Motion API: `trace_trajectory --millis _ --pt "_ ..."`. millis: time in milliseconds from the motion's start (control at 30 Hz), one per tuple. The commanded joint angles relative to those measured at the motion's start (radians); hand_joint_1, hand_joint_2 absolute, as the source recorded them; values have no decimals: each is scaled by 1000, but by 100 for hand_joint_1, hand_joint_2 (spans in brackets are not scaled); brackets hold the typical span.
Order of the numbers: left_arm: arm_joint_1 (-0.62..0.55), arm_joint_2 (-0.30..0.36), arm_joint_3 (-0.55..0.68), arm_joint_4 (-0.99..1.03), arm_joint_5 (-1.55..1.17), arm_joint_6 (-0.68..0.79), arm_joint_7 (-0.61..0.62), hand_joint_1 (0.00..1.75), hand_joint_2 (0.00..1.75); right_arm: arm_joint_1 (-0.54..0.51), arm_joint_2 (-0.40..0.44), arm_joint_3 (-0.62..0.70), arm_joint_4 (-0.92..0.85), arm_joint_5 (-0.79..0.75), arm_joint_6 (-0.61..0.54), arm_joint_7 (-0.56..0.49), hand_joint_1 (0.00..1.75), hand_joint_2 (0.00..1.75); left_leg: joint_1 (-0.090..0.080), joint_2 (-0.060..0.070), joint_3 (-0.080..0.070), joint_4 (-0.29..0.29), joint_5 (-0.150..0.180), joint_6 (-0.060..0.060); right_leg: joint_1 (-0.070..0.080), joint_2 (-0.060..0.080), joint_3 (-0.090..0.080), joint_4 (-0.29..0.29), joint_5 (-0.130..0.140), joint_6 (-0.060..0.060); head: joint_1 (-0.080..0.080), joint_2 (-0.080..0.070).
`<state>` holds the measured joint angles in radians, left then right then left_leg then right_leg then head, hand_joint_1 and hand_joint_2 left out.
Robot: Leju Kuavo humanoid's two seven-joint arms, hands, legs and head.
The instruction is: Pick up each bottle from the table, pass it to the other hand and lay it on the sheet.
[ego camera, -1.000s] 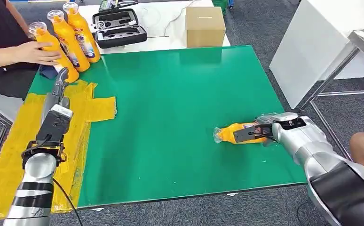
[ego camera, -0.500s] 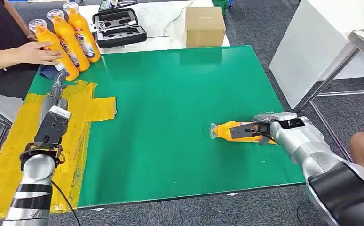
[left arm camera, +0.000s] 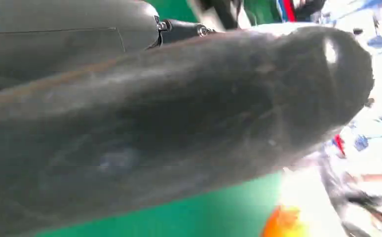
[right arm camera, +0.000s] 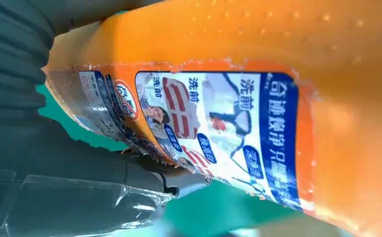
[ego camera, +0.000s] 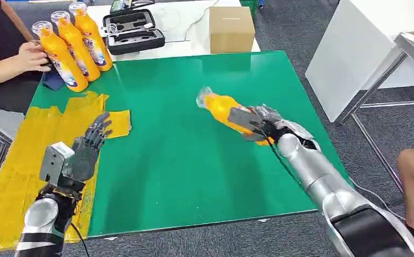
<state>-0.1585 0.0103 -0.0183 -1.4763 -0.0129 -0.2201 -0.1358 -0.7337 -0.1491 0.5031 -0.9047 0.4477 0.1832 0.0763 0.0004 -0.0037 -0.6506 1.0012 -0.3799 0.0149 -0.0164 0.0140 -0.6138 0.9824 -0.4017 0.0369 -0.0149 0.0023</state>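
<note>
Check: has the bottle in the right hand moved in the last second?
Yes. The bottle, held by the right hand, went from the table's right part toward the cardboard box.

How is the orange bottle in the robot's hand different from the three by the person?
The orange plastic bottle in the right hand is tilted above the green table; the three orange bottles stand upright at the table's far corner. A person's hand touches one of those. All share orange bodies and clear caps.

- A green table (ego camera: 194,155) carried everything.
- A yellow sheet (ego camera: 17,155) lay across its left part.
- Three orange bottles (ego camera: 74,45) stood upright at its far left corner.
</note>
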Motion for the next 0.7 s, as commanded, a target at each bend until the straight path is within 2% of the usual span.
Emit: trace_trajectory --millis 33,200,300,467,600,700 --pt "6 -32 -142 56 -1 -18 -44 0 0 1 52 3 -287 -145 109 -38 175 175 0 -6 2 0 -1 -1 0 -6 3 1 -3 -2 1 0" --pt "11 -50 -183 11 -14 13 -52 0 0 78 40 54 -420 -155 20 -28 175 175 1 -4 1 0 -1 -1 0 -4 4 0 -1 -1 1 0" --pt "14 -47 -183 7 -14 14 -52 0 0 94 27 56 -439 -157 15 -28 175 175 0 -6 0 0 0 -1 0 -5 3 -1 -1 -1 1 0" --pt "20 -76 -171 -21 -15 40 -84 0 0 196 84 -47 -463 -255 -30 -66 175 175 1 -6 4 0 -2 -1 1 -6 8 -1 -3 -2 1 0" --pt "-21 -110 -188 -33 -31 82 -116 0 0 212 142 -45 -402 -320 -13 -94 175 175 1 -5 3 0 -2 -1 1 -5 6 0 -2 -2 1 0" --pt "-25 -111 -191 -33 -33 85 -113 0 0 212 145 -41 -398 -320 -16 -97 175 175 1 -5 2 1 -1 -1 1 -5 4 0 -2 -2 1 0"
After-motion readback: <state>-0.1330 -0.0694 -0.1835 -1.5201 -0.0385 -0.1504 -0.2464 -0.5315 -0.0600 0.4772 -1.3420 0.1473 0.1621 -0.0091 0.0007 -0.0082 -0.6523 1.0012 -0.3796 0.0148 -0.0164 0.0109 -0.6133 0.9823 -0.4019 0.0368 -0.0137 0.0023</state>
